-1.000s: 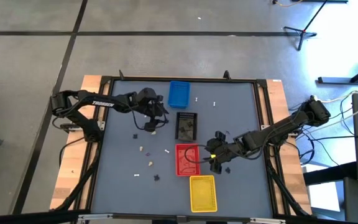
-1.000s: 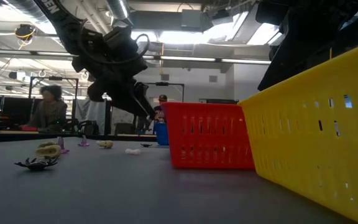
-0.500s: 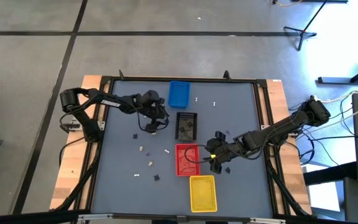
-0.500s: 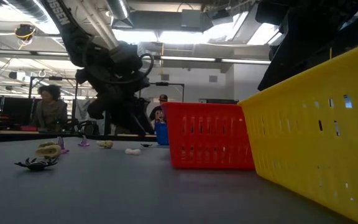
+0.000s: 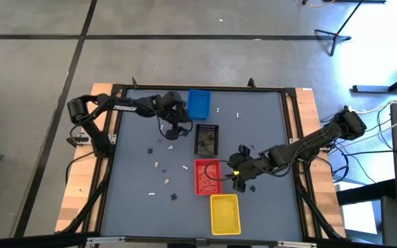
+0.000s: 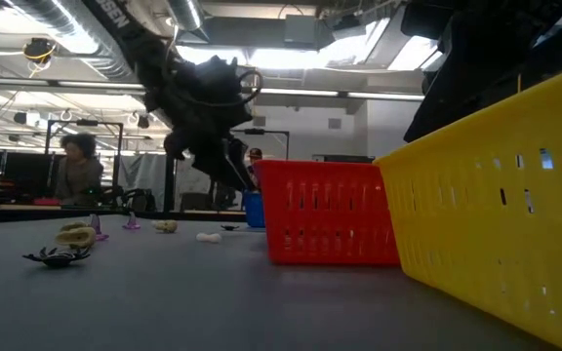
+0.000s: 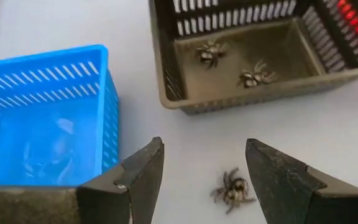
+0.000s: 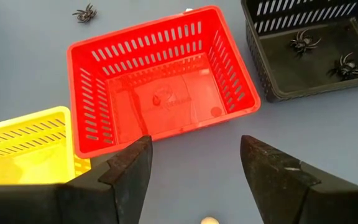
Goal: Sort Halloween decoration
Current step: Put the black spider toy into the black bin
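**Both arms extended over the desk, grippers open**

The left arm reaches in from the desk's [image 5: 136, 200] left edge, its dark links running almost straight across toward the far middle. The left gripper [image 7: 204, 177] points down at the surface with its two fingers [image 7: 143, 171] spread wide and nothing between them. In the low view it hangs above the desk, wrist tilted. The right arm stretches in from the right edge, bent low toward the centre. The right gripper [image 8: 194, 165] also stands wide apart and empty, angled downward.
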